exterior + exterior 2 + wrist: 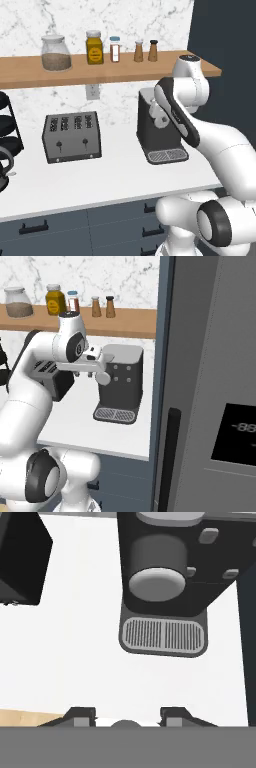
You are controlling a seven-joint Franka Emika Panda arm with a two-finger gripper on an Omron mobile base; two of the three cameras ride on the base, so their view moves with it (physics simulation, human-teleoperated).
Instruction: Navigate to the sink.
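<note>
Sink-bound, the robot faces a stretch of white counter (120, 175) whose visible part holds appliances, with no basin or faucet on it. The gripper (127, 714) hangs above that counter with its jaws apart and nothing between them; its two dark fingertips (80, 714) rise at the bottom of the hand view. Directly under it lies bare white surface, and just beyond stands a dark coffee machine (165, 567) with a slotted drip tray (163, 635) at its foot. To the left of the machine, well apart from it, sits a black four-slot toaster (71, 136).

Against the marble back wall (100, 20) runs a wooden shelf (110, 70) carrying a glass jar (55, 52), a yellow-labelled jar (94, 47), a small bottle (115, 49) and two brown shakers (145, 51). A black wire rack (7, 125) stands at the left edge of the counter. Below are dark blue drawers (60, 225) with black handles. To the right of the counter stands a grey refrigerator (215, 381) with a tall black handle (170, 456) and a dark display panel (235, 433).
</note>
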